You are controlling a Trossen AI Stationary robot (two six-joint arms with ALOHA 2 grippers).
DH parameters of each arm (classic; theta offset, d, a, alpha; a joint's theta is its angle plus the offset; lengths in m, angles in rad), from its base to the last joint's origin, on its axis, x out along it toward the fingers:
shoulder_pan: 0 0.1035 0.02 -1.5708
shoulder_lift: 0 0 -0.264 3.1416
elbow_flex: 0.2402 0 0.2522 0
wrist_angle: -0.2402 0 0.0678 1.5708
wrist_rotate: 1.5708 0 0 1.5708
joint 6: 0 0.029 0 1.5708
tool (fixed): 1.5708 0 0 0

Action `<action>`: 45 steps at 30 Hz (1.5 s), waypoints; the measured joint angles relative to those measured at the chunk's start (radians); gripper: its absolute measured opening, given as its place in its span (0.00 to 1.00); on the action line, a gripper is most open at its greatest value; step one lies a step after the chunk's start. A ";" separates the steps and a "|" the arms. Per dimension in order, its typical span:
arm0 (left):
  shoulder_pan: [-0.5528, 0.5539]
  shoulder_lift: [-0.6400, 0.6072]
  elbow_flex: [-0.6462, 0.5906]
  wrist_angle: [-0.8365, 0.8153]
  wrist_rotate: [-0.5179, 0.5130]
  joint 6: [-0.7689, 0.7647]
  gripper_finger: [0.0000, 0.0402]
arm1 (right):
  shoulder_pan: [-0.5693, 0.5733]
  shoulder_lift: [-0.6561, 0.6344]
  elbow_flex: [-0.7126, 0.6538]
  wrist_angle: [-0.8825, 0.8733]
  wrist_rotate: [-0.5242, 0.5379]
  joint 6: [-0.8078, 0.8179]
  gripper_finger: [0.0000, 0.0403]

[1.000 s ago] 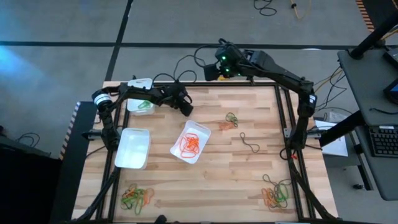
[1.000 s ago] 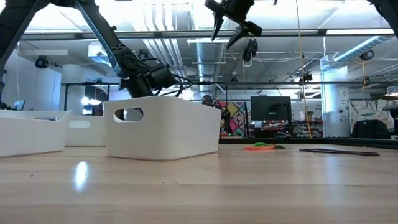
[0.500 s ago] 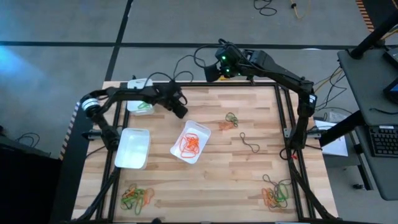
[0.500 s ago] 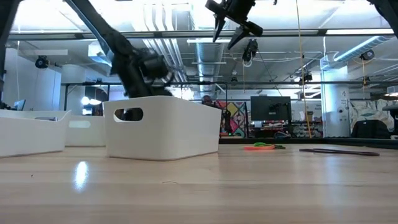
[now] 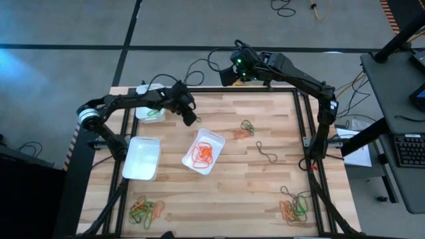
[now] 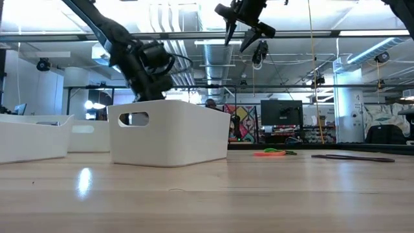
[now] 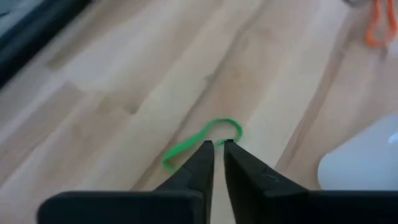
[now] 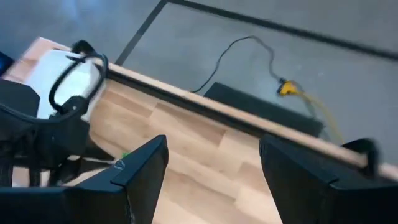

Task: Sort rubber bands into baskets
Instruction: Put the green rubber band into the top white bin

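Note:
My left gripper (image 5: 190, 120) is over the table's far left part, between the far-left tray (image 5: 150, 110), which holds green bands, and the middle tray (image 5: 204, 151), which holds orange bands. It is nearly shut and empty, above a green rubber band (image 7: 193, 144). In the low view it (image 6: 145, 90) stands behind the middle tray (image 6: 169, 132). A third tray (image 5: 141, 158), with nothing in it, lies at the left. My right gripper (image 5: 226, 74) is open and empty, high above the table's far edge (image 8: 214, 186). My left gripper holds nothing; the green rubber band lies below its two fingertips. The loop (image 7: 180, 151) shows beyond and beside the tips, on the wooden table top.
Mixed piles of bands lie at the near left (image 5: 146, 209) and near right (image 5: 295, 207) corners. A few loose bands (image 5: 247, 128) and a dark band (image 5: 267, 154) lie right of the middle tray. Black frame rails run along the table's edges.
My left gripper has gone a little toward the table's left edge and risen slightly, away from the middle tray, while the left arm has swung leftward. My right gripper has kept still.

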 joint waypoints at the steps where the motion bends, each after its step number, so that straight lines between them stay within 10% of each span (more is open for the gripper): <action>1: 0.001 0.016 0.000 0.008 0.017 0.031 0.10 | 0.000 0.000 0.000 -0.001 0.009 -0.032 0.61; 20: 0.008 0.118 -0.021 0.111 0.225 0.561 0.63 | 0.097 -0.142 0.046 0.006 -0.173 -0.499 0.61; 36: 0.010 0.283 0.060 0.013 -0.018 0.520 0.56 | 0.140 -0.196 -0.265 0.103 -0.122 -0.402 0.61; 45: 0.009 0.326 0.127 -0.062 -0.067 0.427 0.23 | 0.146 -0.208 -0.360 0.134 -0.148 -0.314 0.61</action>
